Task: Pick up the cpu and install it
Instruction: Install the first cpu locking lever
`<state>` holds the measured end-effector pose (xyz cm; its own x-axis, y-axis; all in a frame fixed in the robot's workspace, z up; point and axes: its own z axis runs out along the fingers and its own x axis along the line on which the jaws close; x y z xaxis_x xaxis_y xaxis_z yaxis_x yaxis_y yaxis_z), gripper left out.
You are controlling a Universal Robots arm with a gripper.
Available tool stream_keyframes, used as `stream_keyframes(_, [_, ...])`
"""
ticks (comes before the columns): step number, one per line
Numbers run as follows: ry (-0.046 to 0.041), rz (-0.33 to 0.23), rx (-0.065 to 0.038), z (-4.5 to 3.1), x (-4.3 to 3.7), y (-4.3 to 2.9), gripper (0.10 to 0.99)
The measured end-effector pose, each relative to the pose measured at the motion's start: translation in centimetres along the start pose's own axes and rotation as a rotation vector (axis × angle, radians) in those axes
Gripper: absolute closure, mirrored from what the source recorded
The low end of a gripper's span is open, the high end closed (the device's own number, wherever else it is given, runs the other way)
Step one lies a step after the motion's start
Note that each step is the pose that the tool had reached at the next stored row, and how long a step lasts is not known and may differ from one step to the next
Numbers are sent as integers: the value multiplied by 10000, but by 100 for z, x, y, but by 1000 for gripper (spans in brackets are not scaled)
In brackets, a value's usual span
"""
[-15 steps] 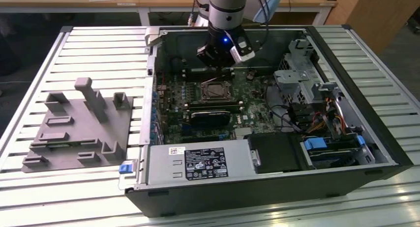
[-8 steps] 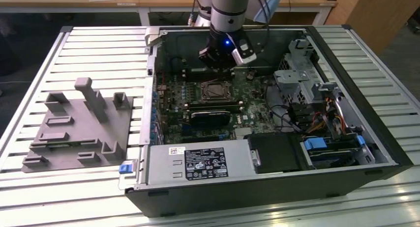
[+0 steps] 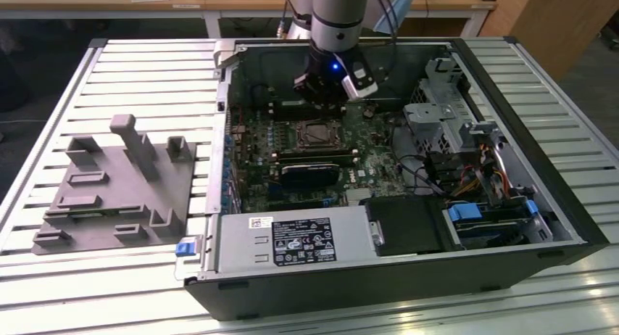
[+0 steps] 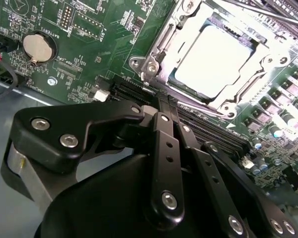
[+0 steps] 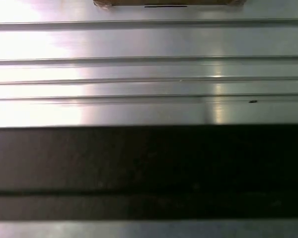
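The jaws are shut: the second wrist view shows the black linkage arms of the gripper (image 4: 164, 148) and, faintly, its tips together, while the exterior view is less clear on the gripper (image 3: 324, 96).

Largest to smallest:
- Slatted pale aluminium table (image 3: 145, 67) carries everything.
- Open black steel computer case (image 3: 541, 204) lies on its side on the table, with the arm reaching in from above.
- Grey plastic holder block with upright posts (image 3: 111, 183) sits on the table, at the exterior view's left of the case, well apart from the gripper.
- Green motherboard (image 4: 89, 44) lies flat in the case.
- Silver metal socket frame (image 4: 159, 54) on the board; gripper hovers just beside it.
- Flat square cpu with pale silver-grey metal top (image 4: 216, 57) lies in the socket frame, apparently already seated; nothing is seen held.

Handling judgement: cpu is light, stiff and smooth-topped, with a fragile underside. Best taken by opposite edges and kept level, never pressed down crooked.
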<state>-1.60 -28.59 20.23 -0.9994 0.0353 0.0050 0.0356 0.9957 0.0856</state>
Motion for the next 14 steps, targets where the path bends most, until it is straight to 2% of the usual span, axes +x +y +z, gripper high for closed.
stream_keyframes(6, [6, 0, 81, 43, -2, -6, 980])
stream_keyframes(14, [-4, -1, 73, 42, -4, -3, 980])
